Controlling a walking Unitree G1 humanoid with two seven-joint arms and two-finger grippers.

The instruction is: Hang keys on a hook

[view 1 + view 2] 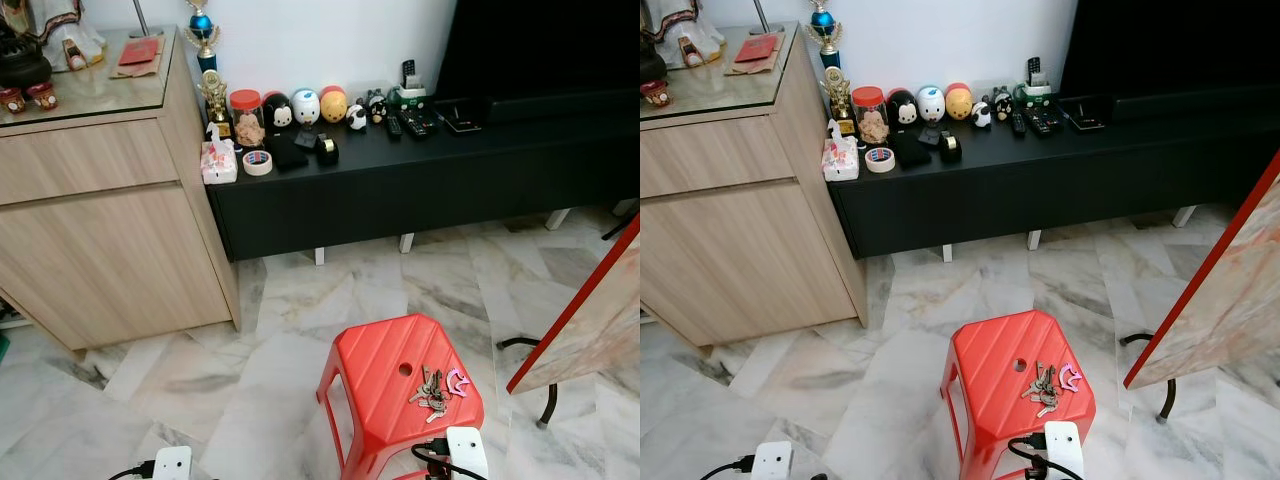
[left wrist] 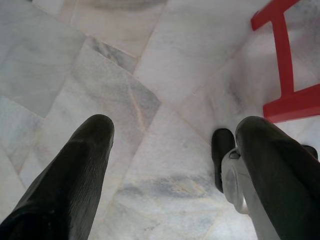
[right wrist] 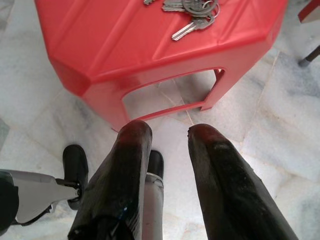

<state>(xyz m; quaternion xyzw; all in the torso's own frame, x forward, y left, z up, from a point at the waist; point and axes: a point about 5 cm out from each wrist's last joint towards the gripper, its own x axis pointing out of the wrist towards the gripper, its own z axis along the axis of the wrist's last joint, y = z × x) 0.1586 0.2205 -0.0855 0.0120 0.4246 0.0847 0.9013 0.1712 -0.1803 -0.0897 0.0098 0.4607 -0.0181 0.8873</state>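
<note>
A bunch of keys [image 1: 433, 392] with a pink clip [image 1: 457, 380] lies on the right side of a red plastic stool [image 1: 385, 385], close in front of me. In the right wrist view the keys [image 3: 192, 9] rest on the stool top [image 3: 125, 35]. My right gripper [image 3: 170, 131] hangs below and in front of the stool's edge, open, with nothing between its fingers. My left gripper [image 2: 177, 125] hangs over the marble floor to the left of the stool leg [image 2: 286, 65], open wide and empty.
A wooden cabinet [image 1: 100, 240] stands at the left. Along the wall runs a low black console [image 1: 400, 185] with figurines, tape rolls and remotes on it. A red-edged board [image 1: 590, 310] leans at the right. Marble floor [image 1: 280, 330] lies between the stool and the console.
</note>
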